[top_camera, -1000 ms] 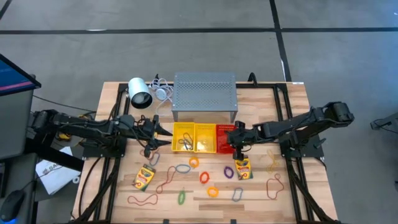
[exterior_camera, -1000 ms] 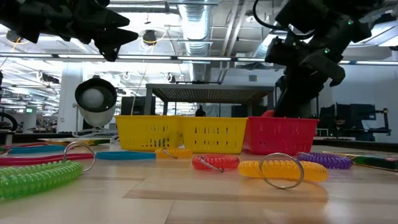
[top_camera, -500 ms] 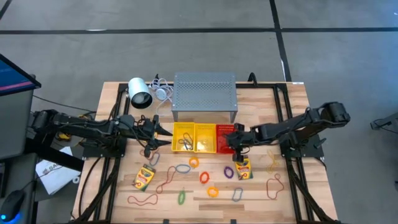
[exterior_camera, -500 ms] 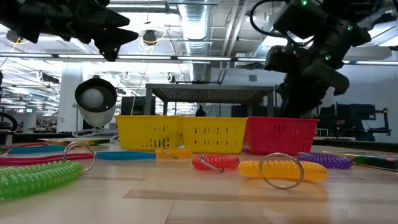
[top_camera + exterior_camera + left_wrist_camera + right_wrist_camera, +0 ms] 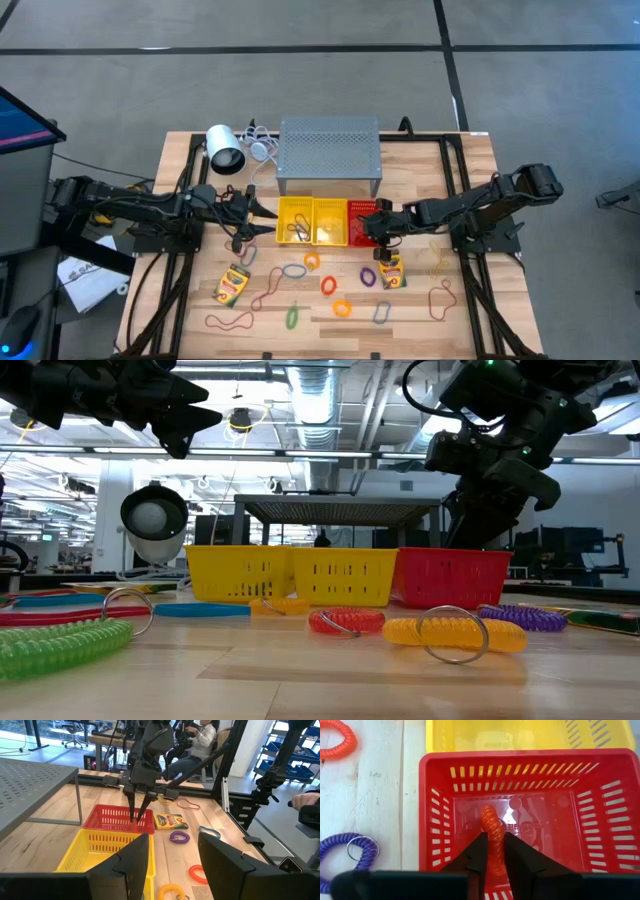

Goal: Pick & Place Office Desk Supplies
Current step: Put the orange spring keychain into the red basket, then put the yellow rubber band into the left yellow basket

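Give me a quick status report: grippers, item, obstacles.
Right gripper inside red basket, fingers around orange coil ring. Left gripper open, waiting over yellow basket. Nothing blocking.

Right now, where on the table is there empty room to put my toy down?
Bare wood lies by the table's right back edge, beside the grey stand, and at the front right corner. The front middle is crowded with coil rings, rubber bands and crayon boxes.

Bright overhead light, soft shadows, blurred foreground
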